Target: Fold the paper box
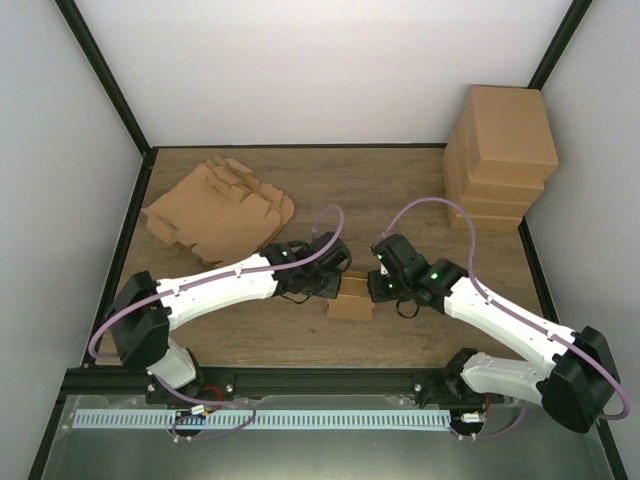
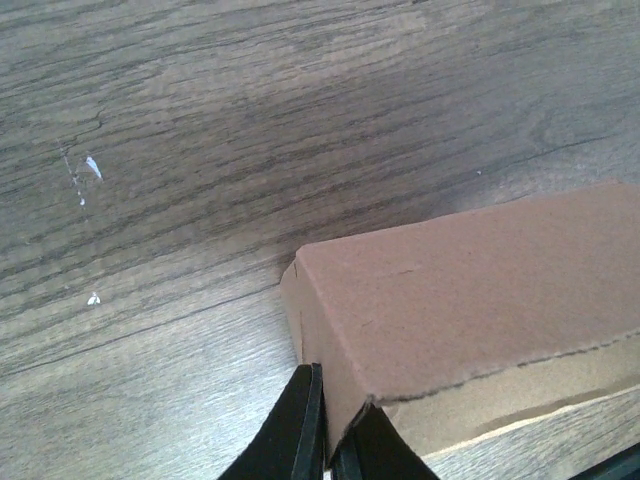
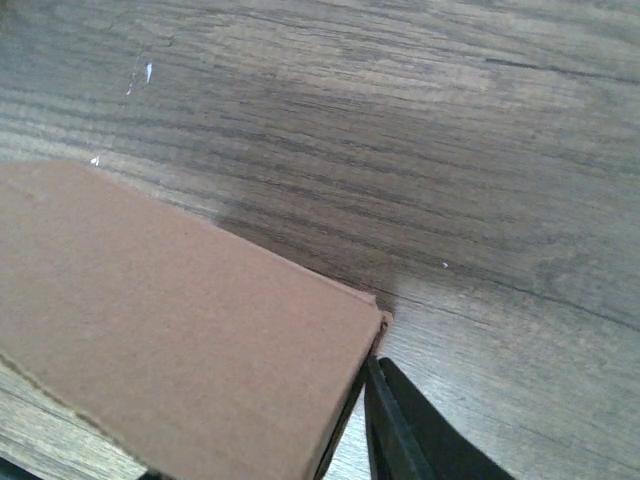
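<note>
above the table [image 1: 420,200], left jaws pinch the paper box [image 1: 350,300].

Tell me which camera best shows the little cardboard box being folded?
The left wrist view: the cardboard box is close up, showing its top face, end wall and a ragged edge. The right wrist view shows only its flat top and one corner. The top view shows the box small.

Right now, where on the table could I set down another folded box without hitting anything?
Bare wood lies at the back centre of the table, between the flat cardboard pile and the stack of boxes, and along the near edge in front of the box. The middle is crowded: left gripper and right gripper flank it.
</note>
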`<state>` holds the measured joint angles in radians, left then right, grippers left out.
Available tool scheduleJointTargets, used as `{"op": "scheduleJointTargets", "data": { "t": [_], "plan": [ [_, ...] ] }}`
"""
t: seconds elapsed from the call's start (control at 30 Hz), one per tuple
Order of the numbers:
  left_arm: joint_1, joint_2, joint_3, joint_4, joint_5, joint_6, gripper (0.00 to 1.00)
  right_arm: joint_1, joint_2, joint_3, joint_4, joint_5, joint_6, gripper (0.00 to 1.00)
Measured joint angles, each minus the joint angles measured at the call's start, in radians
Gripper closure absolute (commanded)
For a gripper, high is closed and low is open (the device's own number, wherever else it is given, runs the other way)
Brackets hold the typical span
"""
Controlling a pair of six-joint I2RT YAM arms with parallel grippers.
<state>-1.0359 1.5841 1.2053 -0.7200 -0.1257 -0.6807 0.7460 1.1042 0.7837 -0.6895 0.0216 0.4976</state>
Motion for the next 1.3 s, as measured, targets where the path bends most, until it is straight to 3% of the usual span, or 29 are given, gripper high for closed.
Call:
{"op": "scheduleJointTargets", "data": {
  "t": [0.5, 0.73, 0.97, 1.03, 1.3],
  "plan": [
    [0.02, 0.02, 0.033, -0.026, -0.006, -0.059, 0.96, 0.022, 0.023, -0.003, 0.035, 0.013, 0.021, 0.73],
    [0.043, 0.019, 0.033, -0.04, 0.013, -0.061, 0.96, 0.075, 0.023, -0.03, 0.101, 0.072, 0.042, 0.61],
    [0.043, -0.015, -0.001, -0.015, -0.001, -0.085, 0.96, 0.079, -0.016, -0.054, 0.139, 0.05, 0.063, 0.57],
    [0.043, -0.044, -0.036, 0.008, -0.009, -0.098, 0.96, 0.081, -0.022, -0.054, 0.153, 0.033, 0.076, 0.49],
    [0.043, -0.117, -0.127, 0.068, -0.027, -0.147, 0.96, 0.084, -0.023, -0.09, 0.212, -0.032, 0.102, 0.5]
  ]
}}
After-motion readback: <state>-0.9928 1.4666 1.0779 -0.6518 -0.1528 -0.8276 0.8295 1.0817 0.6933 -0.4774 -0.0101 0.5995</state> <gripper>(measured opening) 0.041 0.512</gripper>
